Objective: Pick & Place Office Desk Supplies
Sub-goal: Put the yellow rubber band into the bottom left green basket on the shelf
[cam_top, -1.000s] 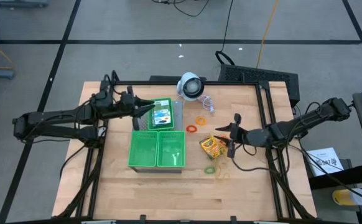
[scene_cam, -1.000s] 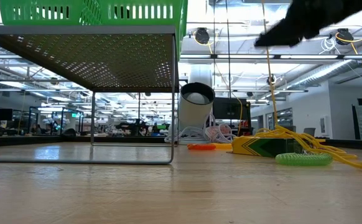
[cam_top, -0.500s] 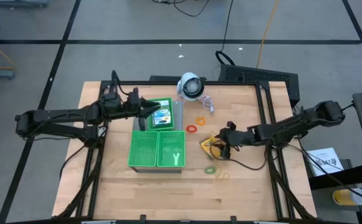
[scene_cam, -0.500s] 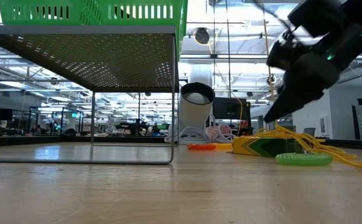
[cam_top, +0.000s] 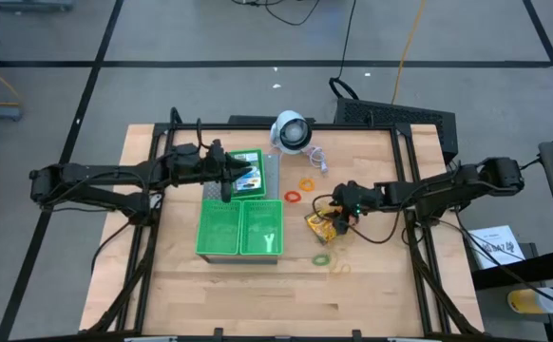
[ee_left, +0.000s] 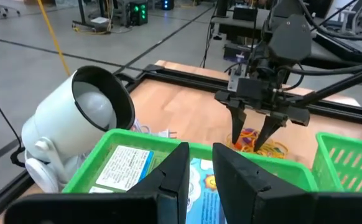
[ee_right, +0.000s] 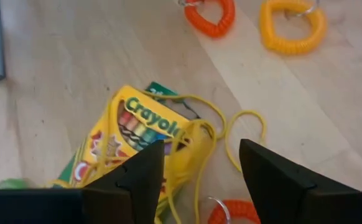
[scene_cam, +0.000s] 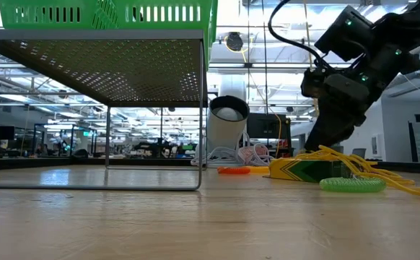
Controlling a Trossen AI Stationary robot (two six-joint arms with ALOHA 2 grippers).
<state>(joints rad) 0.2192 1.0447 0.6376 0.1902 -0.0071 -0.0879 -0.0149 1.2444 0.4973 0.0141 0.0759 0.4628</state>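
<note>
Crayon box (cam_top: 321, 225) lies flat on the tabletop toward its right edge, tangled in yellow rubber-band loops (ee_right: 196, 140), and I have my right gripper (cam_top: 338, 213) low over it, fingers spread to either side and grasping nothing. My left gripper (cam_top: 229, 177) hovers over the green tray (cam_top: 262, 158) by the far edge, fingers nearly together above the flat packages (ee_left: 128, 167) inside; I cannot tell whether they pinch anything.

Counted: one crayon box (cam_top: 322, 224), on the tabletop; three green trays; one white round device (cam_top: 292, 132).
</note>
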